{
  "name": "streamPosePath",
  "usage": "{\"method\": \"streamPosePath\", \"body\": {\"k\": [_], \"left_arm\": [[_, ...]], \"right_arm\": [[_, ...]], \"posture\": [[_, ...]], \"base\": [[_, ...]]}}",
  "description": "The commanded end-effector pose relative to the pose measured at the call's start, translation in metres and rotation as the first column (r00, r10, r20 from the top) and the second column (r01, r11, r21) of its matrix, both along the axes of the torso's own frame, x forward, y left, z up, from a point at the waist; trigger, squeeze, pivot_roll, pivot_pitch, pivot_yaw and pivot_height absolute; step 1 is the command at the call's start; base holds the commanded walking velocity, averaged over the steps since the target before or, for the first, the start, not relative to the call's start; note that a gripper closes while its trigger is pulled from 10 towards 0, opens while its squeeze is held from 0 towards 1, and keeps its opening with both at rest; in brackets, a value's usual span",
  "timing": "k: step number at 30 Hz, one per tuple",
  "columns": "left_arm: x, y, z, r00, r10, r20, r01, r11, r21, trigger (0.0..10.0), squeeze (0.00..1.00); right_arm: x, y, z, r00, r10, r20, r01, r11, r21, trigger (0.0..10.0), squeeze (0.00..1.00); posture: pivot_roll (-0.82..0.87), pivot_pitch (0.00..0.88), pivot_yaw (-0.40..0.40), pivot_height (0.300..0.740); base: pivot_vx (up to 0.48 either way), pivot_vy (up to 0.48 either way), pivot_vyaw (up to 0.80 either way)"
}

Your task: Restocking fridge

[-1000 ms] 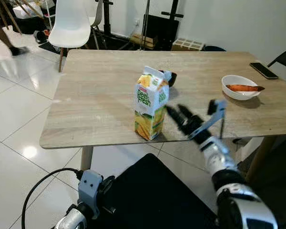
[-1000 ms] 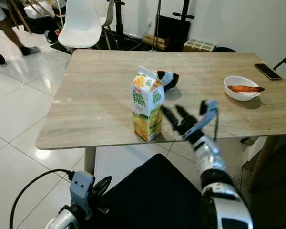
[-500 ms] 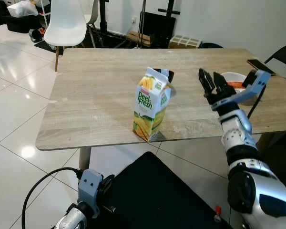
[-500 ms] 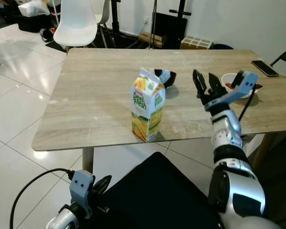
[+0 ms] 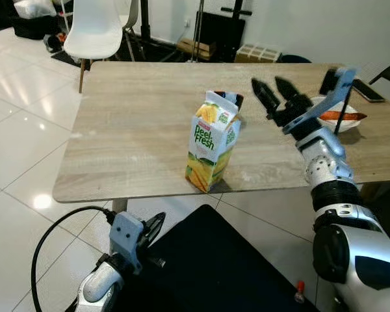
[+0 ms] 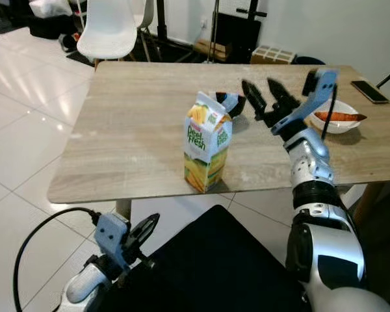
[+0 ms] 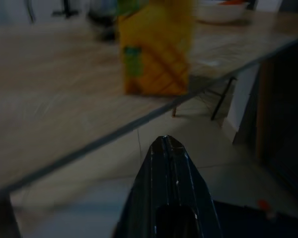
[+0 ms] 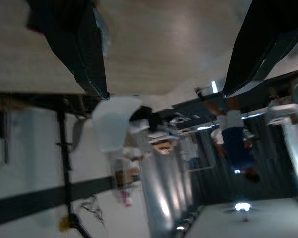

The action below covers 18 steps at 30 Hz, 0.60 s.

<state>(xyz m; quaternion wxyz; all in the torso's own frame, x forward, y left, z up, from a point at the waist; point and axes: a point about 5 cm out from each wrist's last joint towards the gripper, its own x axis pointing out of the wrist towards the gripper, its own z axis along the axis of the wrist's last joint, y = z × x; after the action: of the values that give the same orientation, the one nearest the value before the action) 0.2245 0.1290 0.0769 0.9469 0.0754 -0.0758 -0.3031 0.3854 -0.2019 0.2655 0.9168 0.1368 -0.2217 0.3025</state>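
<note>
You're barely getting started: the juice carton (image 5: 211, 151) is sitting upright near the front edge of the table (image 5: 130, 130), untouched. Your right gripper (image 5: 275, 97) is hovering above the table beside it, fingers spread apart, holding nothing. The left gripper (image 7: 167, 148) is hanging low, fingers together.

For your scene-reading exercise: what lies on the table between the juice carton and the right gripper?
In the left eye view, the stretch between the juice carton and the open right gripper is mostly bare table; a small dark package sits just behind the carton.
</note>
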Motion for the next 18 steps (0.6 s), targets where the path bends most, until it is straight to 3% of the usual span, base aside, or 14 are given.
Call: {"method": "streamPosePath", "body": {"k": [1,7,8,9,10,11,12,14,15,18], "left_arm": [[-0.001,-0.002,0.004,0.999,-0.028,0.037,0.026,0.998,0.056,10.0,0.00],[0.003,-0.005,0.010,0.999,-0.034,0.041,0.030,0.996,0.088,10.0,0.00],[0.004,-0.004,0.009,0.999,-0.021,0.031,0.017,0.994,0.107,10.0,0.00],[0.004,-0.003,0.008,1.000,-0.010,0.030,0.006,0.993,0.116,10.0,0.00],[0.005,-0.001,0.007,1.000,0.009,0.023,-0.012,0.993,0.120,10.0,0.00],[0.006,0.000,0.007,1.000,0.022,0.018,-0.024,0.992,0.122,10.0,0.00],[0.006,0.001,0.007,1.000,0.026,0.017,-0.028,0.992,0.120,10.0,0.00],[0.006,0.002,0.007,0.999,0.028,0.017,-0.030,0.993,0.118,10.0,0.00],[0.007,0.002,0.007,0.999,0.028,0.017,-0.030,0.993,0.116,10.0,0.00],[0.008,0.002,0.008,0.999,0.028,0.016,-0.029,0.993,0.113,10.0,0.00]], "right_arm": [[-0.002,-0.003,0.007,1.000,0.020,0.019,-0.020,1.000,-0.013,10.0,0.00],[-0.004,-0.014,0.015,1.000,0.009,0.006,-0.009,0.996,-0.087,10.0,0.00],[-0.008,-0.017,0.015,0.999,0.047,-0.019,-0.050,0.985,-0.167,10.0,0.10],[-0.010,-0.017,0.014,0.997,0.067,-0.036,-0.073,0.977,-0.201,10.0,0.10],[-0.013,-0.018,0.012,0.993,0.096,-0.062,-0.108,0.967,-0.232,10.0,0.33],[-0.014,-0.017,0.011,0.990,0.114,-0.079,-0.130,0.960,-0.247,10.0,0.33],[-0.018,-0.015,0.009,0.984,0.148,-0.098,-0.169,0.952,-0.257,10.0,0.76],[-0.020,-0.013,0.007,0.979,0.172,-0.111,-0.196,0.945,-0.263,10.0,0.76],[-0.022,-0.010,0.006,0.972,0.201,-0.121,-0.227,0.938,-0.263,10.0,1.00],[-0.031,0.001,0.005,0.947,0.294,-0.134,-0.320,0.907,-0.272,10.0,1.00]], "posture": [[-0.02,0.088,-0.065,0.740],[-0.02,0.091,-0.067,0.740],[-0.02,0.089,-0.066,0.740],[-0.02,0.089,-0.066,0.740],[-0.03,0.089,-0.064,0.740],[-0.03,0.089,-0.064,0.740],[-0.03,0.087,-0.063,0.740],[-0.03,0.086,-0.061,0.740],[-0.03,0.084,-0.059,0.740],[-0.03,0.083,-0.056,0.740]], "base": [[0.000,0.000,0.00],[0.000,0.000,0.00],[0.000,0.000,0.00],[0.000,0.000,0.00],[0.000,0.000,0.00],[0.000,0.000,0.00],[0.000,0.000,0.00],[0.000,0.000,0.00],[0.000,0.000,0.00],[0.000,0.000,0.00]]}}
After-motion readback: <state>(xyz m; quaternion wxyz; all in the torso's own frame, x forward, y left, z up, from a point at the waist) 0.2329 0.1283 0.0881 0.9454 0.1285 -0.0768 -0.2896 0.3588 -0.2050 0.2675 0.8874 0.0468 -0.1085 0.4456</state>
